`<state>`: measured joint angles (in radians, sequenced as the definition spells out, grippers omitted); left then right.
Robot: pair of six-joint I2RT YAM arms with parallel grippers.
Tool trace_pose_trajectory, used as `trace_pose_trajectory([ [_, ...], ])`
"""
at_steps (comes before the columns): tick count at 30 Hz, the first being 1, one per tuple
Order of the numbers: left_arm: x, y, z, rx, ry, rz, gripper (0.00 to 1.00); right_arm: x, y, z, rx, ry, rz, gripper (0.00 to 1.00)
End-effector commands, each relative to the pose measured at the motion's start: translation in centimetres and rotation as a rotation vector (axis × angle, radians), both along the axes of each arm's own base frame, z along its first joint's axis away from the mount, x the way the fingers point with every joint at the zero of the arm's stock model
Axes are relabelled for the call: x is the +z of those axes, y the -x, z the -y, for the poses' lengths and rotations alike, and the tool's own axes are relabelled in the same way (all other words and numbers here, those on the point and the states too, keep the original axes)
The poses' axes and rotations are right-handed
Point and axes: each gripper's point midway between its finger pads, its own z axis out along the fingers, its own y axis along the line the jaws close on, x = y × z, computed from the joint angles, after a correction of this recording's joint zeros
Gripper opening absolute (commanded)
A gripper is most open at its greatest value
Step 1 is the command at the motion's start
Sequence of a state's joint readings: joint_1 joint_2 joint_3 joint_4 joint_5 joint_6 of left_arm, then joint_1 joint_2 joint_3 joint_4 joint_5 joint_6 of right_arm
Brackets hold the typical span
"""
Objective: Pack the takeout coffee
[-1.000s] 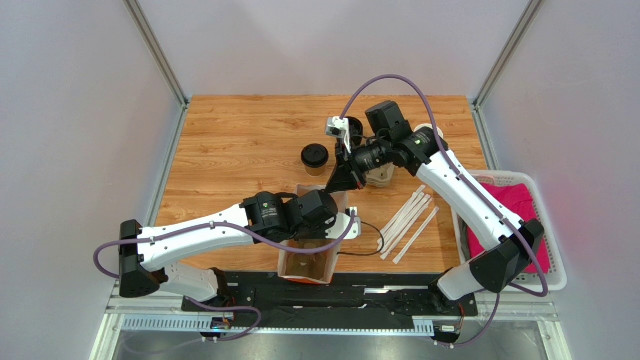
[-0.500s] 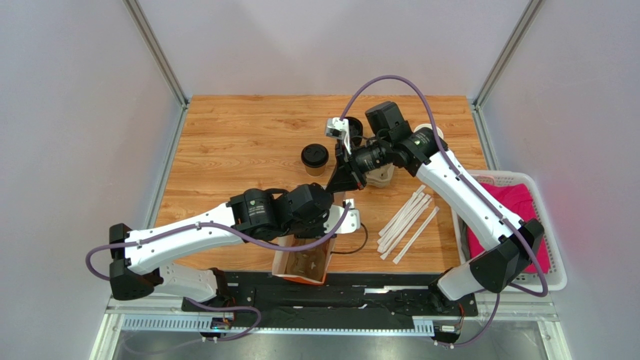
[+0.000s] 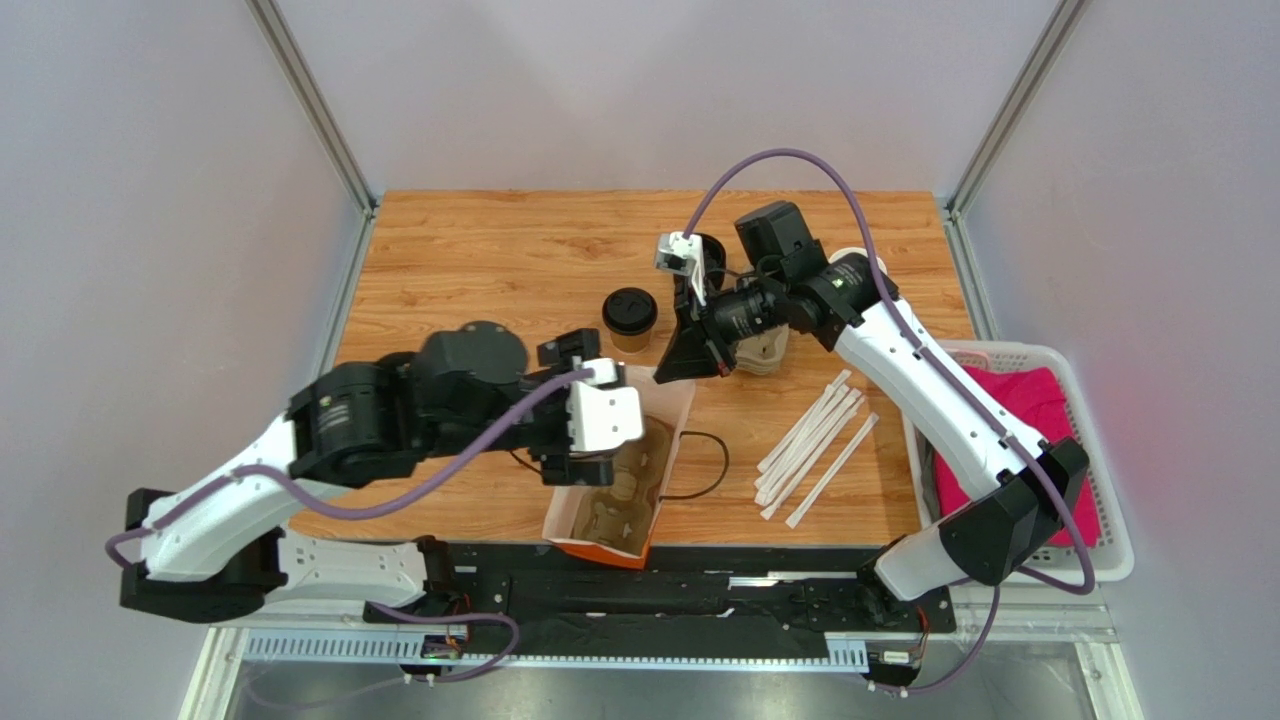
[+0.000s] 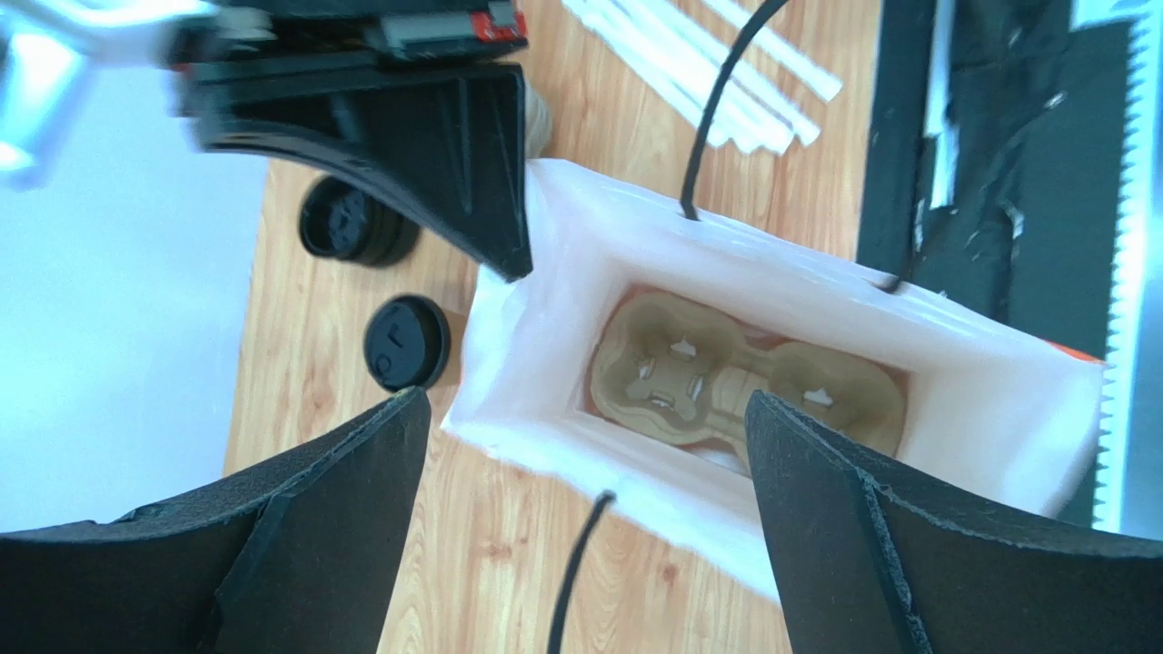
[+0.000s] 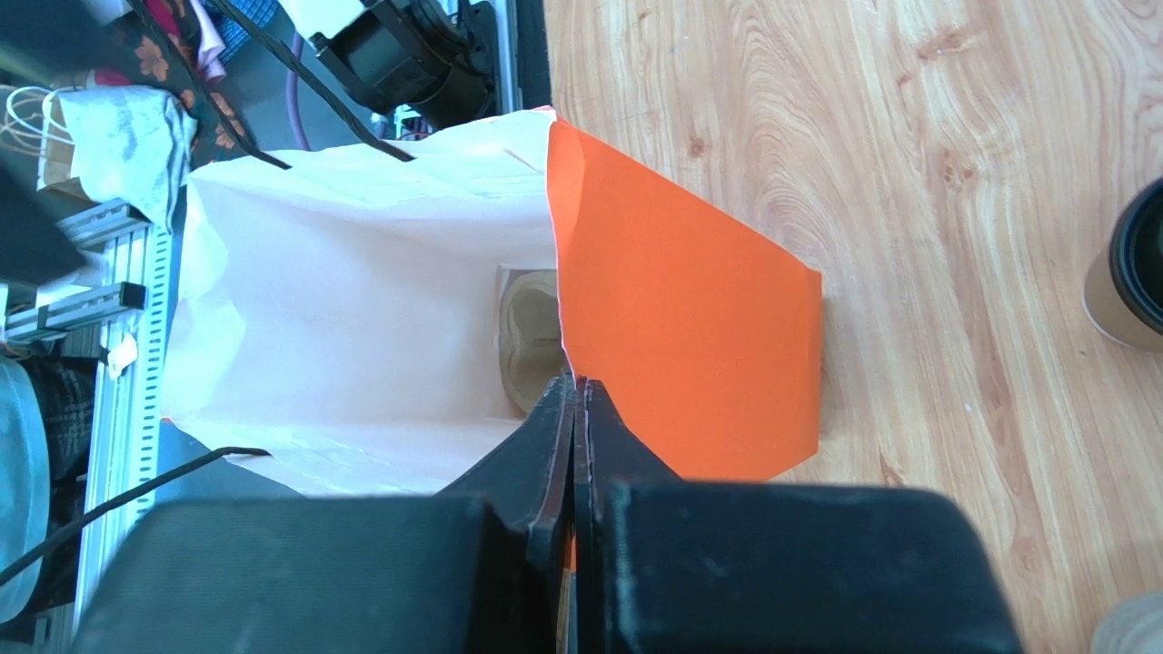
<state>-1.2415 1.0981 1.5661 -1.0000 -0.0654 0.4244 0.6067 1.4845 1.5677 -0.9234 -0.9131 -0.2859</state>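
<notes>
The wooden bench (image 3: 481,270) carries everything. The orange paper bag with the white inside (image 5: 683,327) sits bottom centre of the top view. My right fingers (image 5: 572,409) are pinched tight on its far rim, I reckon to prop the mouth open. My left fingers (image 3: 586,465) hang spread wide over that mouth, holding nothing. A brown moulded cardboard cup tray (image 4: 737,382) lies at the bag's bottom. The tan paper takeout coffee with the round black lid (image 3: 631,318) stands just above the bag in frame, untouched.
</notes>
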Motion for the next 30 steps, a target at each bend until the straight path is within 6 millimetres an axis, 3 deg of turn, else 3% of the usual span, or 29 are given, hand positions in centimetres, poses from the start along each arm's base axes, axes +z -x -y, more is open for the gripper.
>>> trace_pose_trajectory([
  [1, 4.4, 0.8, -1.9, 0.001, 0.141, -0.018, 0.96, 0.3, -0.2, 0.8, -0.023, -0.003, 0.021, 0.0],
  [4, 7.9, -2.3, -3.9, 0.141, 0.273, -0.052, 0.99, 0.5, 0.1, 1.6, -0.044, -0.002, 0.02, 0.0],
  [5, 8.2, -3.4, -4.2, 0.183, 0.287, -0.071, 0.99, 0.5, 0.3, 1.9, -0.05, 0.0, 0.022, 0.0],
  [6, 7.7, -6.4, -5.0, 0.288, 0.276, -0.088, 0.99, 0.4, 0.4, 2.1, -0.058, 0.004, 0.024, 0.0],
  [7, 8.1, -7.6, -5.2, 0.321, 0.288, -0.095, 0.99, 0.3, 0.3, 2.5, -0.073, 0.011, 0.032, 0.0],
  [8, 7.8, -9.1, -5.5, 0.367, 0.278, -0.102, 0.99, 0.4, 0.6, 3.0, -0.083, 0.012, 0.038, 0.0],
  [9, 6.3, -12.1, -5.6, 0.446, 0.237, -0.126, 0.99, 0.2, 0.3, 3.6, -0.103, 0.019, 0.038, 0.0],
  [11, 5.8, -14.8, -6.3, 0.539, 0.226, -0.158, 0.99, -0.2, 0.2, 4.7, -0.143, 0.04, 0.031, 0.0],
  [12, 4.2, -17.5, -6.9, 0.609, 0.21, -0.216, 0.99, -0.3, -0.4, 5.7, -0.184, 0.044, 0.023, 0.0],
  [14, 3.9, -19.6, -6.9, 0.638, 0.261, -0.278, 0.99, -0.5, -0.9, 6.9, -0.234, 0.05, 0.002, 0.0],
  [15, 2.4, -21.7, -7.3, 0.7, 0.269, -0.335, 0.99, -0.6, -1.5, 8.0, -0.277, 0.051, 0.005, 0.0],
  [16, 2.4, -22.8, -7.3, 0.721, 0.28, -0.331, 0.99, -0.6, -1.7, 8.4, -0.29, 0.057, 0.007, 0.0],
  [19, 0.6, -25.6, -6.7, 0.782, 0.299, -0.351, 0.99, -0.3, -2.0, 9.5, -0.326, 0.061, 0.023, 0.0],
  [23, -2.0, -27.5, -5.2, 0.773, 0.315, -0.404, 0.99, -0.7, -1.9, 10.7, -0.333, 0.093, 0.059, 0.0],
  [24, -3.5, -28.0, -4.7, 0.775, 0.296, -0.441, 0.99, -0.8, -2.0, 11.0, -0.344, 0.097, 0.054, 0.0],
  [30, -8.9, -28.7, -1.9, 0.767, 0.262, -0.626, 0.99, -1.4, -1.8, 12.0, -0.36, 0.119, 0.047, 0.0],
])
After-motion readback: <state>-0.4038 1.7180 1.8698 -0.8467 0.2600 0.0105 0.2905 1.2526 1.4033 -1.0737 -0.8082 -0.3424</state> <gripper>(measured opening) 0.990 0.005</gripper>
